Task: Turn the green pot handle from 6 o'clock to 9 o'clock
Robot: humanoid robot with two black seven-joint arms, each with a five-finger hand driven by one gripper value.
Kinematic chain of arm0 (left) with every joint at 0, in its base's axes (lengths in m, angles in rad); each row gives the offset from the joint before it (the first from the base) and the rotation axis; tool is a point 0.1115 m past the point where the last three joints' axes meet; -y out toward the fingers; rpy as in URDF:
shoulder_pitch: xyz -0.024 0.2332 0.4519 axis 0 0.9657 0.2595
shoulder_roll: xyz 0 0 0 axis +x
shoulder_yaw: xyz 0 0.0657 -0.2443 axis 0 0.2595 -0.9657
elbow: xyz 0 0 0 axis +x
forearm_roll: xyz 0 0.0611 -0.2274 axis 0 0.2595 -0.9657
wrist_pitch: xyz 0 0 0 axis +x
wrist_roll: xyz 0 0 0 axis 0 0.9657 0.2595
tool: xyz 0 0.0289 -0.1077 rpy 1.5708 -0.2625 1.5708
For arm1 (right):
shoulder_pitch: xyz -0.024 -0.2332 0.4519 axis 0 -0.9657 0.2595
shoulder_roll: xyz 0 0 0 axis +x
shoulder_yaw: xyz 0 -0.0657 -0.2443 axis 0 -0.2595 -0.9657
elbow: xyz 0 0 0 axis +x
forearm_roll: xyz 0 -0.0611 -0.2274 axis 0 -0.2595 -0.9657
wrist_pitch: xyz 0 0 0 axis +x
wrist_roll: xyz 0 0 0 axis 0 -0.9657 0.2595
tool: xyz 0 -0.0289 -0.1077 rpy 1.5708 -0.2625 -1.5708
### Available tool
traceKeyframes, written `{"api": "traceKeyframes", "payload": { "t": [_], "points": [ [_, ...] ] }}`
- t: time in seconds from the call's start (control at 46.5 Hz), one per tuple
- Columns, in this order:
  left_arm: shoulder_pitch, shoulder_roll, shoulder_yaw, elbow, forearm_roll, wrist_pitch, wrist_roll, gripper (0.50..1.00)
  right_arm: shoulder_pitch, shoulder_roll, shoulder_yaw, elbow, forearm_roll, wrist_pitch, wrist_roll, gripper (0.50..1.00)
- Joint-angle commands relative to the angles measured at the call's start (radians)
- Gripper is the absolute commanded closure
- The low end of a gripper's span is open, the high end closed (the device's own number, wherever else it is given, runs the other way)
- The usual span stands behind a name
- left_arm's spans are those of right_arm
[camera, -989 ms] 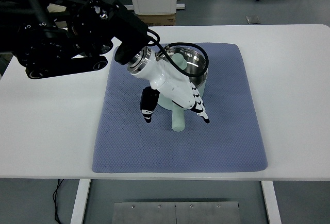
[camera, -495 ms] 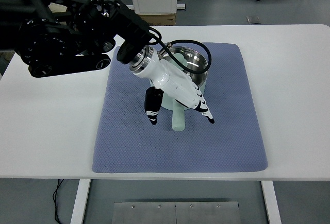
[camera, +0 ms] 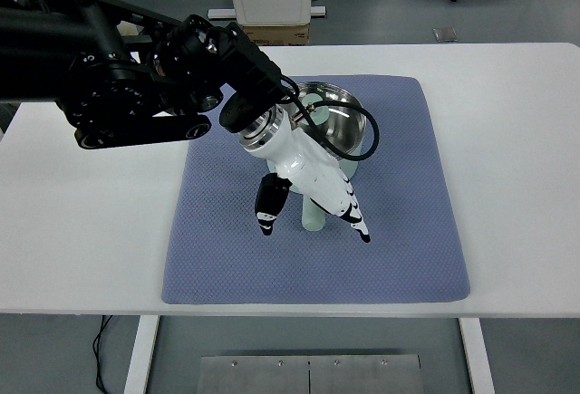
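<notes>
handle (camera: pixel 313 216) at 6 o'clock, unturned | left hand (camera: pixel 313 190) over it, fingers (camera: pixel 270 206) apart, no grip | rotation to 9 remains

Legible text, labels, brands, numbers, signs: none found.

- Green pot (camera: pixel 337 131): no marking readable on its rim or handle.
- Left robot hand (camera: pixel 313 197): white shell with black fingertips, no lettering legible.
- Blue mat (camera: pixel 408 231): plain dotted weave, no print.
- Worktop (camera: pixel 517 168): bare white surface, no label.
- Cardboard box (camera: pixel 276 33) behind the worktop: any print is too small to read.
- Floor plate (camera: pixel 444 34): no characters discernible.
</notes>
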Motion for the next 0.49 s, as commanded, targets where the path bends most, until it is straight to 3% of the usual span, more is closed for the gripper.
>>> {"api": "traceKeyframes", "payload": {
  "t": [0.0, 0.473],
  "points": [
    [0.002, -0.007, 0.001, 0.001, 0.018, 0.001, 0.0, 0.5, 0.0, 0.0, 0.0, 0.0, 0.0, 0.0, 0.0, 0.5],
    [0.011, -0.021, 0.03, 0.001, 0.168, -0.001, 0.0, 0.5, 0.0, 0.0, 0.0, 0.0, 0.0, 0.0, 0.0, 0.5]
  ]
}}
